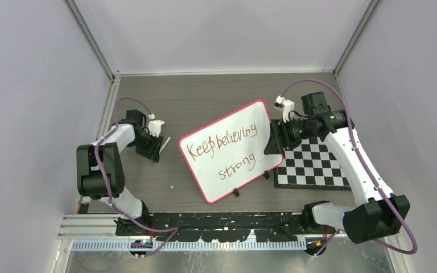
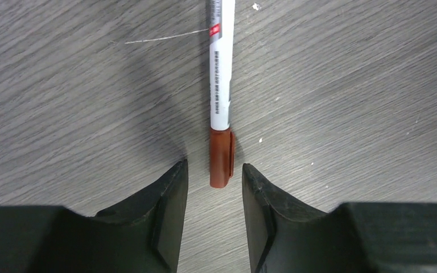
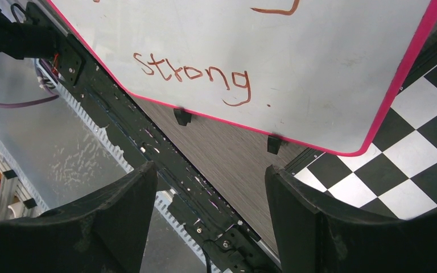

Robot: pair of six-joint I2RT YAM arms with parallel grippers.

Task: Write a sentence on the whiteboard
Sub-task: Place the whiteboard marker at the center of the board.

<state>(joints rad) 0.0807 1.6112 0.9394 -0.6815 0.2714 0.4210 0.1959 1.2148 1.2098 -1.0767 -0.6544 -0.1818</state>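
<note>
Whiteboard (image 1: 207, 173) pink-rimmed, lying askew; brownish-red sentence (image 1: 223, 140) "Keep believing strong" across two lines.

The whiteboard (image 1: 211, 182) bears the sentence (image 1: 222, 142) "Keep believing" above "strong" in brownish-red handwriting. Print on the marker (image 2: 220, 74)'s white barrel is too small to read.

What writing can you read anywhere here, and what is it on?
"Keep believing": upper handwritten line on the whiteboard.
"strong": lower line on the same whiteboard.
Marker: small print and a red label on its barrel, too small to read.
</note>
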